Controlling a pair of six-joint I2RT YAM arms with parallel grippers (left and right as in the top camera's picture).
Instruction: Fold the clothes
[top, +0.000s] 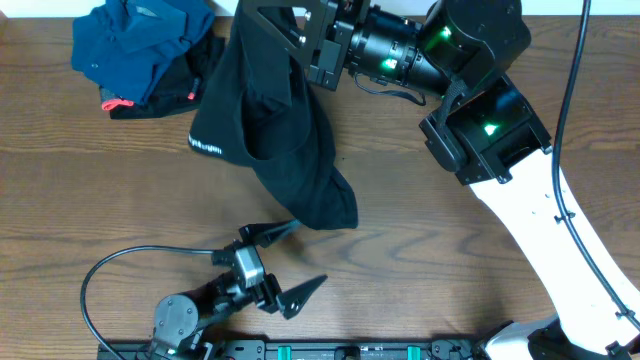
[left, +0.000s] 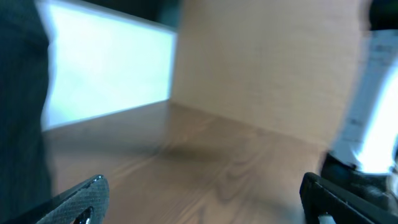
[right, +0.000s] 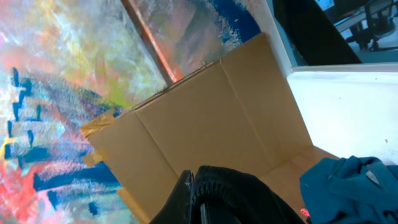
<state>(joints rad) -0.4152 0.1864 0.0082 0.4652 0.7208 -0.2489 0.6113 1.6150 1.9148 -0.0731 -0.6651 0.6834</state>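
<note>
The right gripper clamps the large thin black fabric garment, hem hanging near the wide-spread left gripper. Around them lies brown wooden tabletop.

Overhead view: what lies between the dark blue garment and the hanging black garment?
A small black piece with red-pink tags lies there, beside the dark blue garment, seen in the overhead view.

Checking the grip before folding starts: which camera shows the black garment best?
Overhead: it shows nearly the whole black garment, white lettering included, held by the shut right end effector. The right wrist view catches only a bunched black edge; the left wrist view only a blurred dark strip, probably the same cloth.
</note>
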